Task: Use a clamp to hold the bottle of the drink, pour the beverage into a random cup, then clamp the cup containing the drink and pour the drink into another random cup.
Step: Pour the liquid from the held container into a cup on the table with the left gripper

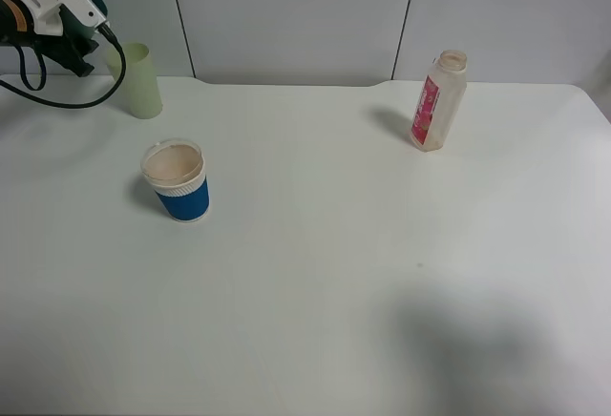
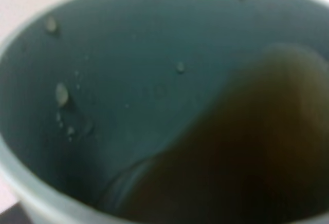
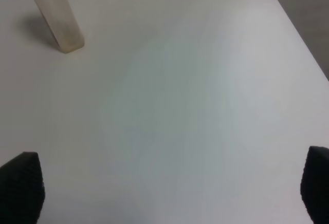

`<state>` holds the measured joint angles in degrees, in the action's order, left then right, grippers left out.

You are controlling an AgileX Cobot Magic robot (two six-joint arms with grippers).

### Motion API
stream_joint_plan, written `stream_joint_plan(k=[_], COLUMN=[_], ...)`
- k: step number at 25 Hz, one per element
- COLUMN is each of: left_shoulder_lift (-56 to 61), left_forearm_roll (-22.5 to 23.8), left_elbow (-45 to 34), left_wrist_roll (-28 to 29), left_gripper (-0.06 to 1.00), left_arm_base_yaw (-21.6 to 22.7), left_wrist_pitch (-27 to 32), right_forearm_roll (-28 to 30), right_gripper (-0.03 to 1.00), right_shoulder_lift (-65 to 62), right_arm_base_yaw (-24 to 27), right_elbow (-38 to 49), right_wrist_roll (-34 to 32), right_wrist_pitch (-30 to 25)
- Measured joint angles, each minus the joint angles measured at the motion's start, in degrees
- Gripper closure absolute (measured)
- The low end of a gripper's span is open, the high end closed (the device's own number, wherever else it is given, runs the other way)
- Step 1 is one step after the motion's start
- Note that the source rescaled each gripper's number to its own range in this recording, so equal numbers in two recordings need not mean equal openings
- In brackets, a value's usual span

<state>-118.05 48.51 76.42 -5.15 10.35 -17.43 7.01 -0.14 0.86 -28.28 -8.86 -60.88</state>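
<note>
A: Where is the teal cup (image 2: pixel 128 80)? I don't see it standing on the surface (image 1: pixel 315 273).

B: It's up off the surface at the far left, in the left hand (image 1: pixel 78 39). That hand is closed tight. Its wrist view looks straight into the cup's mouth, so I read the cup as gripped, though the fingers themselves are hidden.

A: Why does the brown drink (image 2: pixel 267 147) sit to one side inside it?

B: The cup looks tilted. The liquid pools against one wall, and droplets cling to the other. The pale yellow-green tumbler (image 1: pixel 141 82) is just beside the hand, so I'd judge that's the cup meant to take the pour.

A: And the right hand (image 3: pixel 168 185)?

B: It's spread wide with nothing between its fingertips, hanging over bare surface. The bottle (image 1: pixel 437 101) stands upright at the far right with no cap that I can see, apart from that hand. I'd say it's parked out of the way because its part looks done.

A: The blue paper cup (image 1: pixel 178 182)?

B: It's upright, nearer the camera than the tumbler and apart from it; whether it holds anything I can't tell
</note>
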Motion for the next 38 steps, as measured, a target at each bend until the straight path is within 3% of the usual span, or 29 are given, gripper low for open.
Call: stream_joint_plan(k=[22, 38], left_shoulder_lift=[0.0, -0.4], left_forearm_roll=[5.5, 6.3], left_elbow=[0.4, 2.4], left_wrist_roll=[-3.8, -4.0], left_gripper=[0.94, 0.94], left_arm_base_yaw=[0.0, -0.3], left_wrist_pitch=[0.9, 2.1], right_forearm_roll=[0.0, 0.0], right_gripper=[-0.03, -0.03], right_shoulder_lift=[0.0, 0.0], right_arm_base_yaw=[0.0, 0.0], right_elbow=[0.0, 0.0], right_wrist_roll=[0.0, 0.0], right_wrist_pitch=[0.0, 0.0])
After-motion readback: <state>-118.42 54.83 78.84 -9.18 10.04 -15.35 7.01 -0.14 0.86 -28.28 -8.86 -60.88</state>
